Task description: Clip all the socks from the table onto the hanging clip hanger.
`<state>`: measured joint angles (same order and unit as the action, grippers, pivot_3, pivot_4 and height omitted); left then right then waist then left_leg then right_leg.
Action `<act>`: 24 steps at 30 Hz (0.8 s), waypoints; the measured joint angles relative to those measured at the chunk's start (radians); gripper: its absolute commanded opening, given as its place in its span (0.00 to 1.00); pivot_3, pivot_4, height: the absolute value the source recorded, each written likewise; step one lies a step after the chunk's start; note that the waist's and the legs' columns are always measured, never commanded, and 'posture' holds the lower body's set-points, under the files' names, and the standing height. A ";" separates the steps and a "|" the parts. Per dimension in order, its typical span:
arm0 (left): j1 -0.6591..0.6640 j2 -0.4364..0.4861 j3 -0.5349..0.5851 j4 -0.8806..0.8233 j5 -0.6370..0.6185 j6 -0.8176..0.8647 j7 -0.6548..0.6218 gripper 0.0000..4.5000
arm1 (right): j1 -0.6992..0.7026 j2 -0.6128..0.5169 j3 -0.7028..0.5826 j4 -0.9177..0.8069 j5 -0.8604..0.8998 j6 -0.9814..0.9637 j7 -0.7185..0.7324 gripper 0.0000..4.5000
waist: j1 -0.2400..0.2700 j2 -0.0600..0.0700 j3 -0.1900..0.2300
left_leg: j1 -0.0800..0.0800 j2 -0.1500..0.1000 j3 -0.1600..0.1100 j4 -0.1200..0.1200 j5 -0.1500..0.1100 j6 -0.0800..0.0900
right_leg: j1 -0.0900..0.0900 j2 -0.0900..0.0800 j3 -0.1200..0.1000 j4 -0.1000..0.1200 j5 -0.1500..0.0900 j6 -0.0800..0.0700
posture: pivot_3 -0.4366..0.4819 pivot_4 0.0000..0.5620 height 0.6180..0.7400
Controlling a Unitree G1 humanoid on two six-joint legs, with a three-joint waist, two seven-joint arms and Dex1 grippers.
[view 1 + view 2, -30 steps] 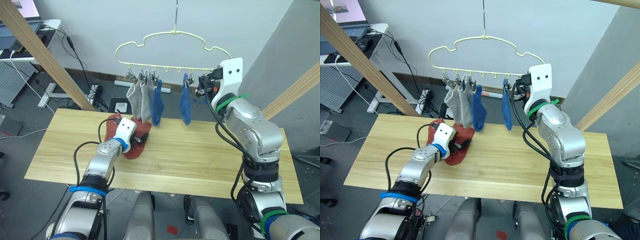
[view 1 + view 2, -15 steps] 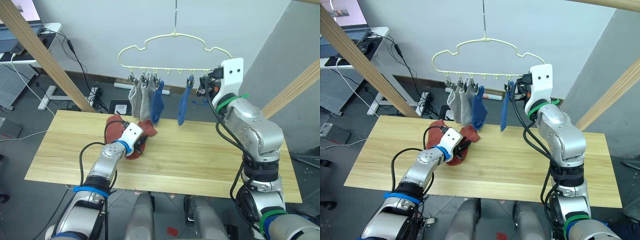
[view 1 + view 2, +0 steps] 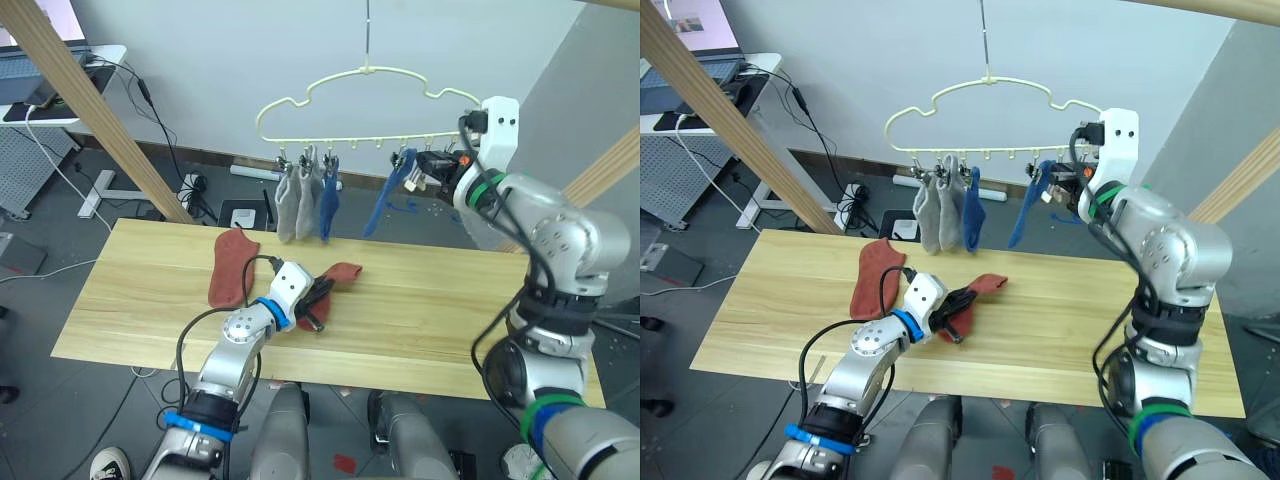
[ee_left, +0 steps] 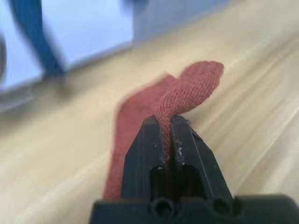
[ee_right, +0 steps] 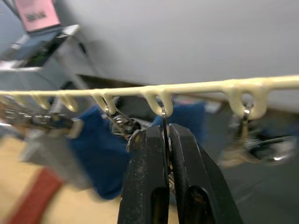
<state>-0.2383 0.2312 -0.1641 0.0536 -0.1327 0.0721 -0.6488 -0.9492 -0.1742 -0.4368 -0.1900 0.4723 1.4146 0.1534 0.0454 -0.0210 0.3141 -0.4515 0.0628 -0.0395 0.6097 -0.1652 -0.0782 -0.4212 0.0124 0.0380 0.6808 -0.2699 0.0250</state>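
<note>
The hanger (image 3: pixel 365 105) is suspended by its hook above the far edge of the desk (image 3: pixel 130 300). Two grey socks (image 3: pixel 296 205) are clipped side by side near the hanger's 9 o'clock end, and a blue sock (image 3: pixel 329 207) is hung touching them on their 3 o'clock side. A second blue sock (image 3: pixel 387 203) is hung further toward 3 o'clock, apart from the first, and is tilted so that its toe points toward 7 o'clock.

One red sock (image 3: pixel 232 268) is laid flat on the desk, below the grey socks and slightly toward 9 o'clock from them. The other red sock (image 3: pixel 338 275) is positioned just beside it at 3 o'clock. Part of this sock is rested on the wood, and one end is raised off the surface.

The left pincer (image 3: pixel 316 302) is located near the middle of the desk. It is closed on the raised end of the second red sock. In the left wrist view, the fabric (image 4: pixel 187 95) is seen pinched between the two black fingers (image 4: pixel 140 158), with a rounded fold standing above the tips.

The right pincer (image 3: pixel 420 173) is held up at the hanger's 3 o'clock end, level with the row of clips. In the right wrist view, its fingers (image 5: pixel 147 172) are nearly together, with a metal clip (image 5: pixel 164 133) gripped between them directly under the hanger's lower bar (image 5: pixel 196 87).

A wooden pole (image 3: pixel 85 105) is slanted across the scene at 10 o'clock.
</note>
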 measured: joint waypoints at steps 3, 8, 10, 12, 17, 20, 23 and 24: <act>0.014 -0.023 -0.009 -0.123 -0.024 0.003 0.004 0.01 | -0.059 0.044 -0.132 0.034 0.023 0.132 -0.038 0.00 | 0.007 -0.001 -0.004 | 0.000 0.000 0.000 0.000 0.000 0.000 | 0.001 0.000 -0.001 -0.001 0.001 -0.002 | 0.57 0.51 1.00; -0.006 -0.075 -0.029 -0.212 -0.007 -0.011 0.057 0.01 | -0.103 0.060 -0.241 0.099 0.087 0.162 -0.130 0.00 | 0.009 -0.001 -0.007 | -0.001 -0.002 0.001 0.000 0.002 0.003 | 0.002 0.000 0.002 -0.001 -0.002 0.003 | 0.57 0.50 1.00; -0.030 -0.091 -0.052 -0.229 0.016 -0.031 0.075 0.01 | -0.116 0.070 -0.265 0.121 0.120 0.165 -0.177 0.00 | 0.008 -0.002 -0.008 | -0.001 -0.002 0.003 0.000 0.002 0.004 | 0.002 0.000 0.003 -0.001 -0.002 0.003 | 0.57 0.50 1.00; -0.040 -0.102 -0.067 -0.235 0.030 -0.046 0.092 0.01 | -0.123 0.077 -0.290 0.136 0.157 0.167 -0.222 0.00 | 0.008 -0.002 -0.009 | -0.001 -0.002 0.003 0.000 0.002 0.004 | 0.002 0.000 0.003 -0.001 -0.002 0.003 | 0.57 0.50 1.00; -0.053 -0.113 -0.067 -0.220 0.044 -0.065 0.118 0.01 | -0.120 0.089 -0.318 0.148 0.272 0.169 -0.344 0.00 | 0.008 -0.002 -0.009 | -0.001 -0.002 0.003 0.000 0.003 0.004 | 0.002 0.000 0.002 -0.001 -0.002 0.003 | 0.56 0.49 1.00; -0.064 -0.115 -0.066 -0.202 0.044 -0.072 0.124 0.01 | -0.118 0.089 -0.328 0.155 0.343 0.170 -0.414 0.00 | 0.008 -0.002 -0.009 | -0.002 -0.002 0.003 0.000 0.003 0.005 | 0.002 0.000 0.003 -0.001 -0.002 0.003 | 0.55 0.50 1.00; -0.088 -0.117 -0.065 -0.190 0.043 -0.081 0.129 0.01 | -0.112 0.089 -0.330 0.160 0.416 0.171 -0.483 0.00 | 0.007 -0.002 -0.009 | -0.002 -0.002 0.003 0.000 0.003 0.005 | 0.002 0.000 0.002 -0.001 -0.002 0.003 | 0.55 0.50 1.00; -0.095 -0.118 -0.065 -0.184 0.043 -0.083 0.130 0.01 | -0.111 0.089 -0.330 0.164 0.436 0.171 -0.502 0.00 | 0.007 -0.002 -0.009 | -0.002 -0.002 0.003 0.000 0.003 0.005 | 0.002 0.000 0.003 -0.001 -0.002 0.003 | 0.55 0.50 1.00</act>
<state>-0.3329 0.1136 -0.2295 -0.1307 -0.0897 -0.0108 -0.5187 -1.0605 -0.0849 -0.7670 -0.0260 0.9078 1.5859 -0.3487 0.0522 -0.0229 0.3048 -0.4532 0.0608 -0.0366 0.6097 -0.1624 -0.0733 -0.4196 0.0124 0.0405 0.6796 -0.2715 0.0277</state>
